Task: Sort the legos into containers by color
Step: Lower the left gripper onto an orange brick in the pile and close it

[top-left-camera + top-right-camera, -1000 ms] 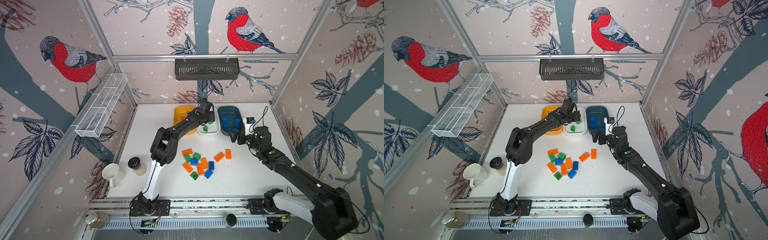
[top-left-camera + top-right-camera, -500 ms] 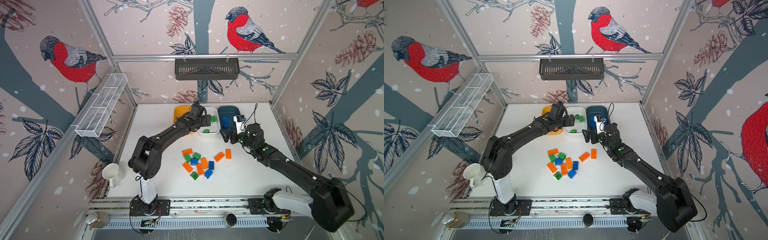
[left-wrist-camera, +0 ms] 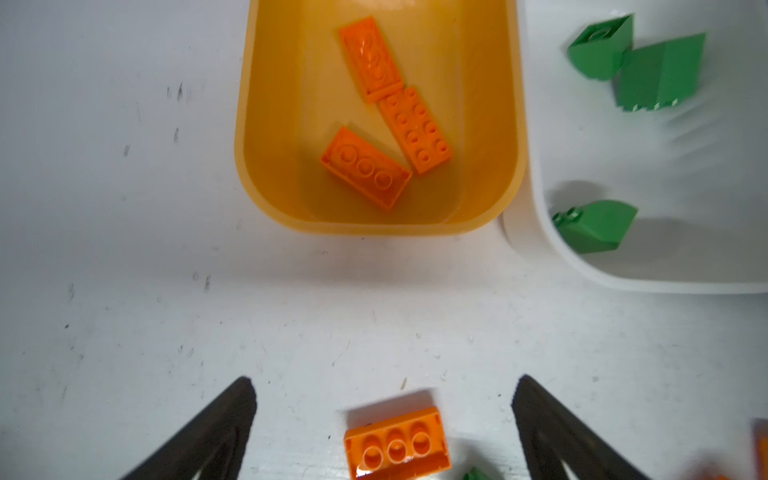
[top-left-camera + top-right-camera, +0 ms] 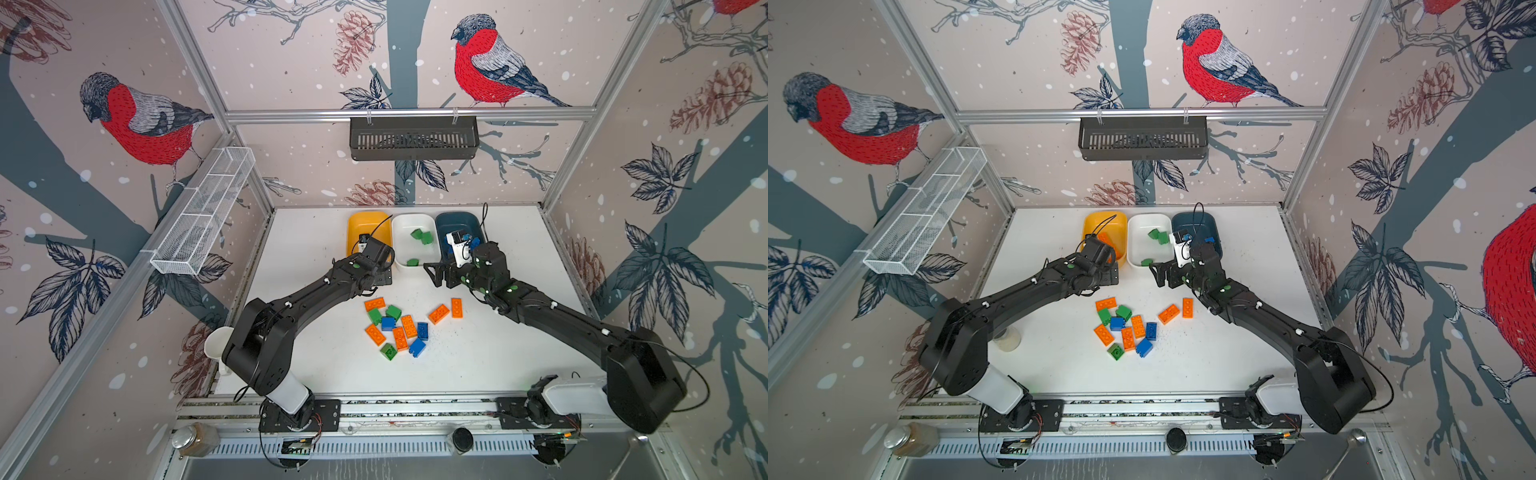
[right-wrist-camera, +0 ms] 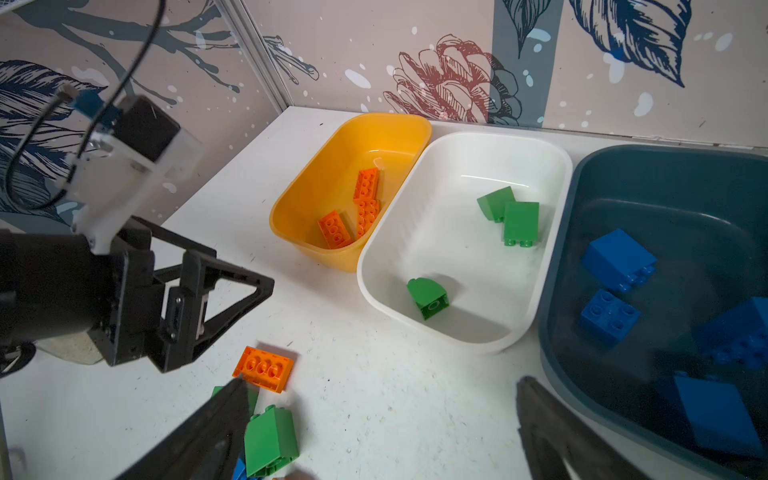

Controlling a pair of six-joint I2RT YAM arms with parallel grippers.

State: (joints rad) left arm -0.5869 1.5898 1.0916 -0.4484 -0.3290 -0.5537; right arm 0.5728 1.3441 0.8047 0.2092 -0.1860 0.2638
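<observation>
Hovering below the tubs point(image 4: 415, 215) with left gripper point(image 3: 384, 379) and right gripper point(image 5: 383, 381) spread wide, empty; risking a clash over the cramped centre-frame pile point(image 4: 399, 328), or pinching two colours

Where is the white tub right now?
In both top views the white tub sits at the back of the table, between the yellow tub on its left and the blue tub on its right.

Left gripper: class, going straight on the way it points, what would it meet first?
The open left gripper would probably meet bare table between the loose orange brick and the yellow-orange tub; depth unclear.
</observation>
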